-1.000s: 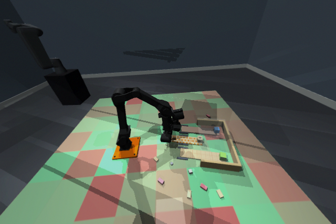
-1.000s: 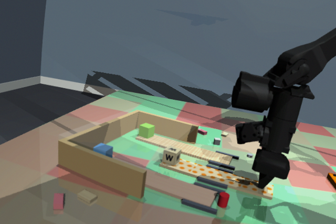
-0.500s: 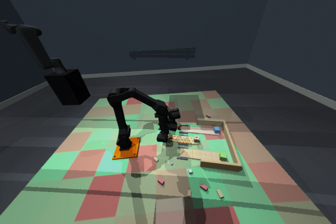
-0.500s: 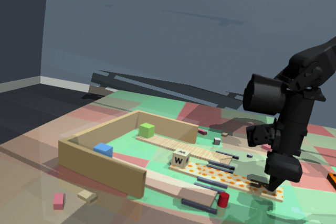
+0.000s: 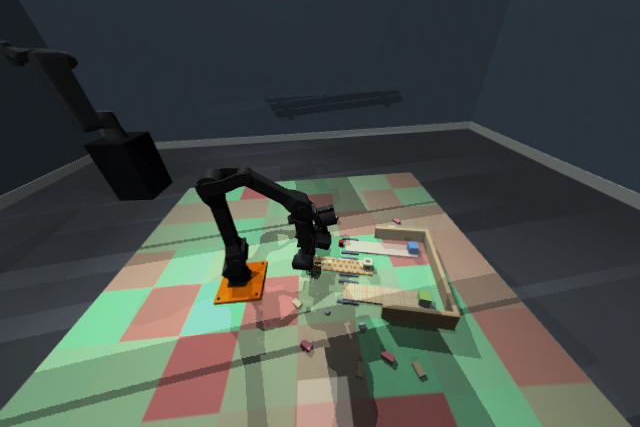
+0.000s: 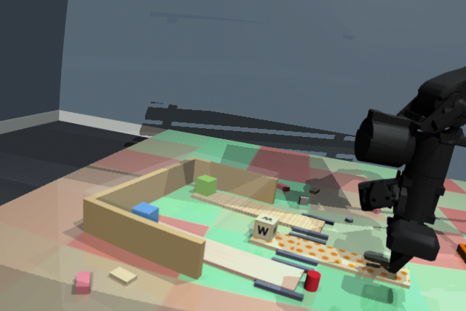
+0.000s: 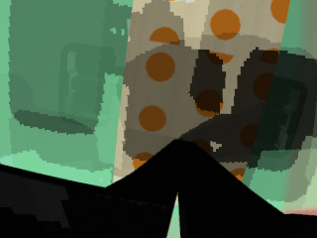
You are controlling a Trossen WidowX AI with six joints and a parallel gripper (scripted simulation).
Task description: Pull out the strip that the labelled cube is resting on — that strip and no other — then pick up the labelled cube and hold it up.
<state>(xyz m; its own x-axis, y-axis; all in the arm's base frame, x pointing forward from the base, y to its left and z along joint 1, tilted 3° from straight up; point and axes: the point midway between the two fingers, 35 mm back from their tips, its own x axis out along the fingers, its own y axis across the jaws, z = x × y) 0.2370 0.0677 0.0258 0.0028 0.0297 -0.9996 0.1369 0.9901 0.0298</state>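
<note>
Pincer (image 6: 395, 266) clenched on nothing, tips pressing near end of dotted strip (image 6: 330, 256) (drag by friction, apparently). Labelled cube (image 6: 266, 227) sits on strip's far end, outside tray (image 6: 150, 232). Strip-pulling step underway; next likely lift, open, reach for cube.

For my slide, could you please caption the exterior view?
Shut end effector presses the near end of the orange-dotted strip; W cube rides its far end.

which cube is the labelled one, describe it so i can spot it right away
Find the tan three-walled wooden pen. Just outside its open side lies an orange-dotted strip, with a small cream cube on its far end. Unlike the plain blue and green cubes, it bears a black W.
</note>
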